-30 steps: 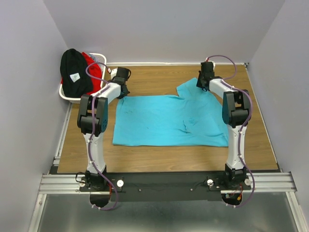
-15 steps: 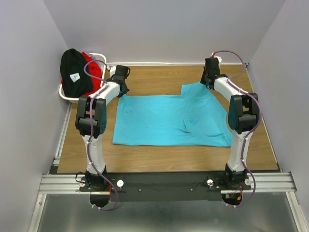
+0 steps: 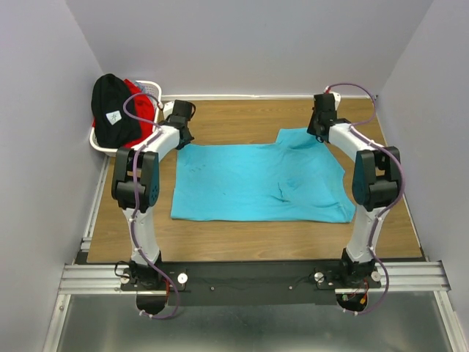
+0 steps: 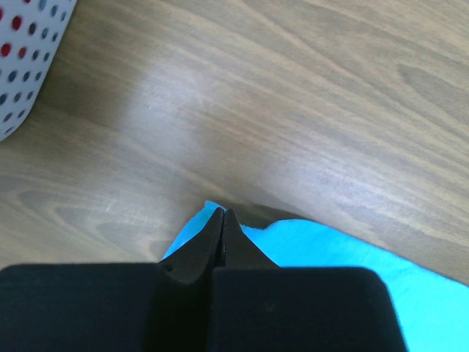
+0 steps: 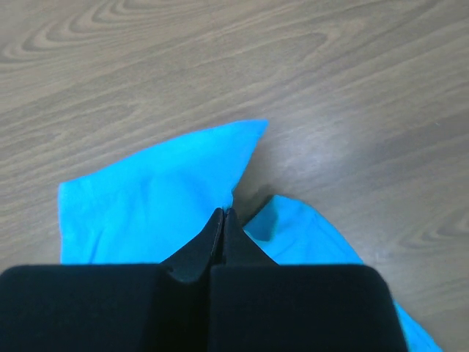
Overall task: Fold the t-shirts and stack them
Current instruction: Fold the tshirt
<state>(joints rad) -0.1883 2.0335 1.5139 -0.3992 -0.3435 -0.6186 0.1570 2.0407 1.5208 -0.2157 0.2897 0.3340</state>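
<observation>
At the far left corner of the tabletop (image 3: 242,246) stood a white basket (image 3: 97,144), with a black t-shirt (image 3: 111,110) bearing a small white label heaped over its rim and a red t-shirt (image 3: 143,108) bunched just to the right of it. Beside the basket, the left arm (image 3: 139,180) rose from its base at the near edge, bent sharply at the elbow and reached forward and a little inward, with its wrist tipped down to the far left corner of the turquoise t-shirt (image 3: 256,183). From the left wrist camera, the left jaws were pressed together with no gap between their tips. They met right at the cloth's corner and appeared to pinch it just above the wood, and the basket's perforated wall showed at the upper left. The turquoise t-shirt lay spread nearly flat across the middle of the tabletop between the two arms, with a few creases right of centre and its near hem running roughly straight. Its far right corner was drawn up toward the right arm (image 3: 374,176), which stood taller and stretched farther forward, elbow high, with its wrist angled down and inward. From the right wrist camera, the right jaws were likewise fully closed, nipping a gathered fold of the turquoise cloth. A pointed flap lay beyond the tips and more cloth trailed off to the right.
</observation>
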